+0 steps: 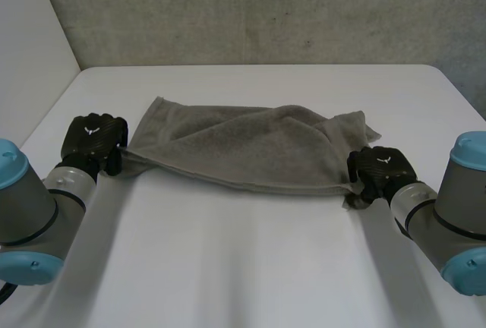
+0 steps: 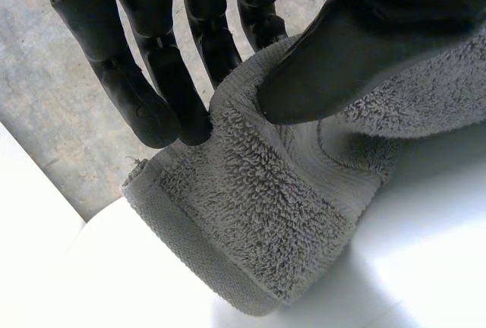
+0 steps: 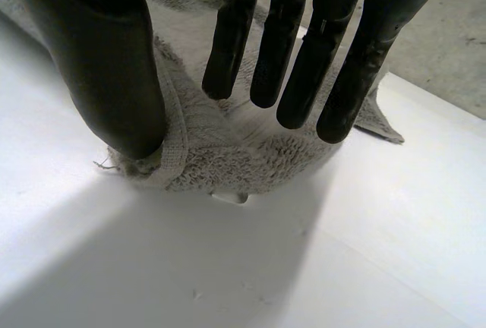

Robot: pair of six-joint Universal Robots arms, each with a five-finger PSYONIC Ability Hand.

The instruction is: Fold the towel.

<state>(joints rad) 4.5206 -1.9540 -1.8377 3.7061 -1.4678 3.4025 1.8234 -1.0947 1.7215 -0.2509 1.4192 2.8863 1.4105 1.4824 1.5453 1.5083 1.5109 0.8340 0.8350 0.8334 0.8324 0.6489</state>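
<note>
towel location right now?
In the head view the towel lies across the middle of the table, left end pinched by the left hand, right end between the right hand's still open fingers.

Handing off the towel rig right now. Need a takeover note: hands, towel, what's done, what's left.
Left hand: thumb and fingers pinch the left end of the towel.
Right hand: thumb and fingers still open around the towel's right near corner, low at the table.
Towel: lies across the table's middle, between both hands, rumpled, with a flap loosely doubled over on top.
Done: left end gripped.
Left: no neat fold yet; probably grip the right end too, bring the edge over and flatten.
</note>
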